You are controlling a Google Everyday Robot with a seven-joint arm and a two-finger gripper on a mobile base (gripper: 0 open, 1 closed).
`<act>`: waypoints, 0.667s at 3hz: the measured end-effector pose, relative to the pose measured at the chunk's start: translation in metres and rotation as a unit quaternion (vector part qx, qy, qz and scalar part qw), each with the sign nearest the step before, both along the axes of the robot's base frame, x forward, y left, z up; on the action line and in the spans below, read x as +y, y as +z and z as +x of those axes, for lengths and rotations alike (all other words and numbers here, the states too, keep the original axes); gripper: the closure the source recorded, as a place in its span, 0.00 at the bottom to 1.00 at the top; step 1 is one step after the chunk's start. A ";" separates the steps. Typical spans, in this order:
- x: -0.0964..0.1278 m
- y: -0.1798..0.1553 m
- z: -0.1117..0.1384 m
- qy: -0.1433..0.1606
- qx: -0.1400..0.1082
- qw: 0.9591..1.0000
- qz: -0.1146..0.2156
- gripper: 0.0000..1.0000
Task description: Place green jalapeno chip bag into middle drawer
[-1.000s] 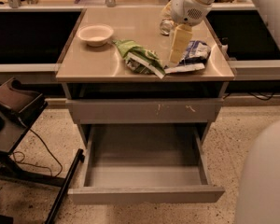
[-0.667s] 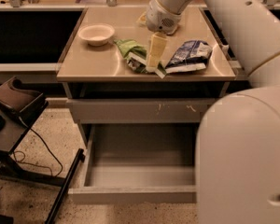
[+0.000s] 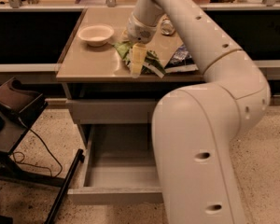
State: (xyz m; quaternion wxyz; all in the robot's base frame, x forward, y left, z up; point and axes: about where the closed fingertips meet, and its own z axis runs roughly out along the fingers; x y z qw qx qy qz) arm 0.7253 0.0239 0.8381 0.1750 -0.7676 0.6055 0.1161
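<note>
The green jalapeno chip bag (image 3: pixel 149 60) lies crumpled on the tan countertop (image 3: pixel 88 62), near its front edge. My gripper (image 3: pixel 136 65) hangs from the white arm right over the bag's left half, fingers pointing down at it. The middle drawer (image 3: pixel 113 171) stands pulled out below the counter, its grey floor bare; my arm covers its right part.
A white bowl (image 3: pixel 96 34) sits at the counter's back left. A blue-and-white chip bag (image 3: pixel 181 59) lies right of the green one. A shut shallow drawer front (image 3: pixel 109 111) is above the open drawer. A black stand with cables (image 3: pixel 14 111) is at left.
My arm has swung left across the counter, from above the blue-and-white bag to above the green bag, and now fills much of the right side of the view.
</note>
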 end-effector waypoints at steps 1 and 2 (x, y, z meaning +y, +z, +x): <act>-0.013 -0.012 0.022 -0.056 -0.005 0.998 -0.028 0.00; -0.009 -0.015 0.026 -0.059 -0.009 0.998 -0.023 0.00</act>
